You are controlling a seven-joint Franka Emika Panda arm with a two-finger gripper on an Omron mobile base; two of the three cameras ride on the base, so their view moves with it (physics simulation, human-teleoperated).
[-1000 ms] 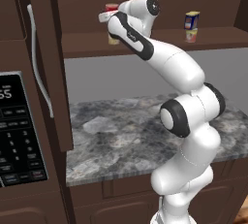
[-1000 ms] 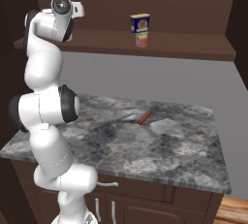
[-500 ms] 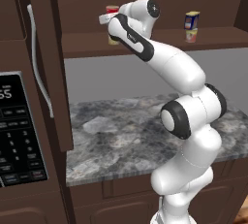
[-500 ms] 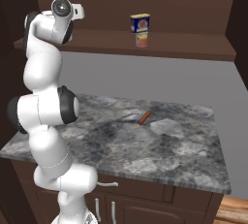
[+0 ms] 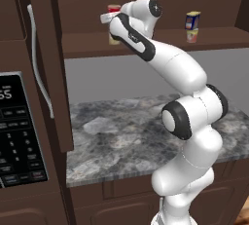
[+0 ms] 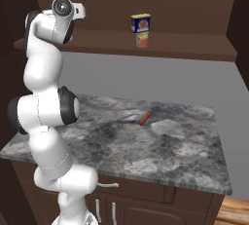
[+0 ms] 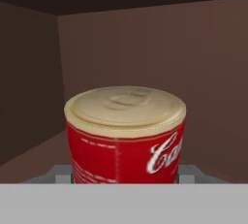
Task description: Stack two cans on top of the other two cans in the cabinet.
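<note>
1. My gripper (image 7: 125, 178) was up at the shelf (image 5: 160, 41) of the cabinet (image 5: 44, 48), near its left end.
2. My jaws stood partway apart, one on each side of the red can (image 7: 125, 138), and they held it; in the hand view the can sat upright between my fingertips (image 7: 62, 173).
3. The red can's pale lid faced up, and white script ran across its red side.
4. In the left base view, the red can (image 5: 114, 9) showed above a cream can (image 5: 114, 38) that stood on the shelf; I could not tell whether the two were touching, since my wrist covered the place where they met.
5. Well to the right along the shelf, the blue tin (image 5: 192, 20) sat on top of the small red-orange can (image 5: 192, 35), touching it and upright.
6. Below the shelf lay the stone counter (image 6: 185, 156), with a small reddish sausage-like thing (image 6: 144, 118) lying on it.
7. Left of the counter, under the cabinet door, was a black keypad panel (image 5: 19, 131).
</note>
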